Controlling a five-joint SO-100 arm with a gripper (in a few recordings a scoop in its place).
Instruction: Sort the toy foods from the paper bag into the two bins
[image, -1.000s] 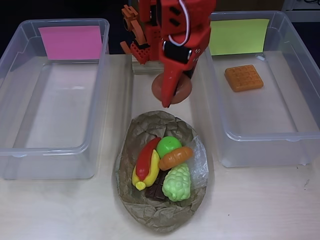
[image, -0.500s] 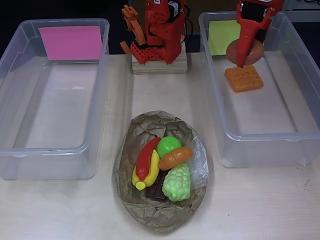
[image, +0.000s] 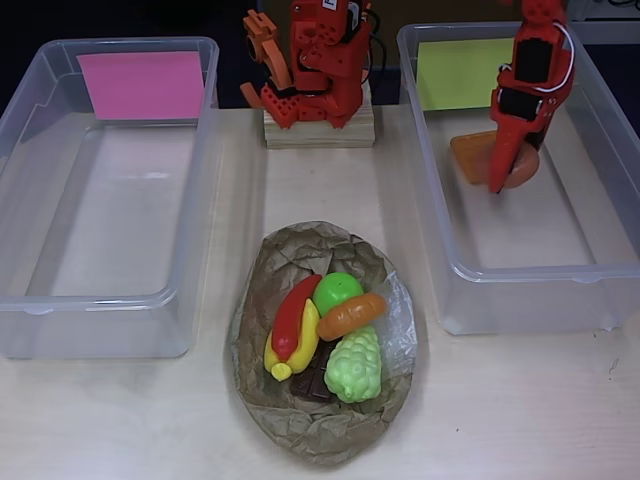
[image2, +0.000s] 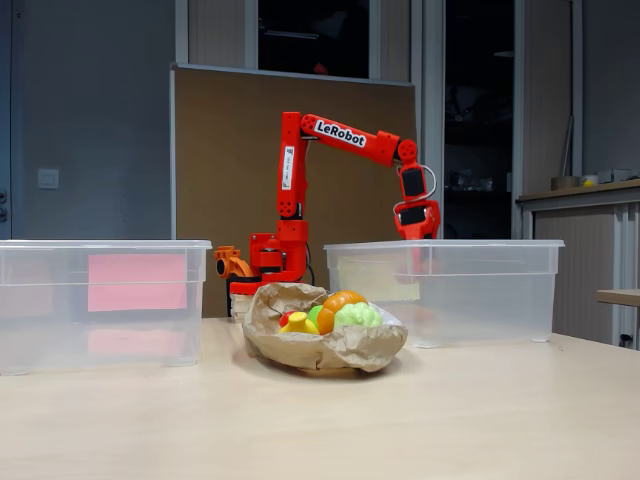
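Overhead and fixed views, sorting in progress. Your gripper reaches down inside the right bin, the one with the yellow-green label, opening to release the brown donut, which sits low against the orange waffle on the bin floor. Whether the donut already rests on the floor cannot be told. The left bin, marked by a pink label, holds nothing you can see.

The paper bag lies near the front of the table, between the bins, with the red chili, yellow banana, green apple, orange croissant, green grapes and dark chocolate bar heaped touching one another.

Judge the toys as light, stiff, hollow plastic with smooth, somewhat slippery skins: close across a narrow section, such as the croissant's middle or the chili's body, since rounded pieces like the apple may squirt out. The bag is soft and crumpled and will likely shift if nudged.

Legible writing: "LeRobot" on the arm's upper link in the fixed view. Both labels appear blank.
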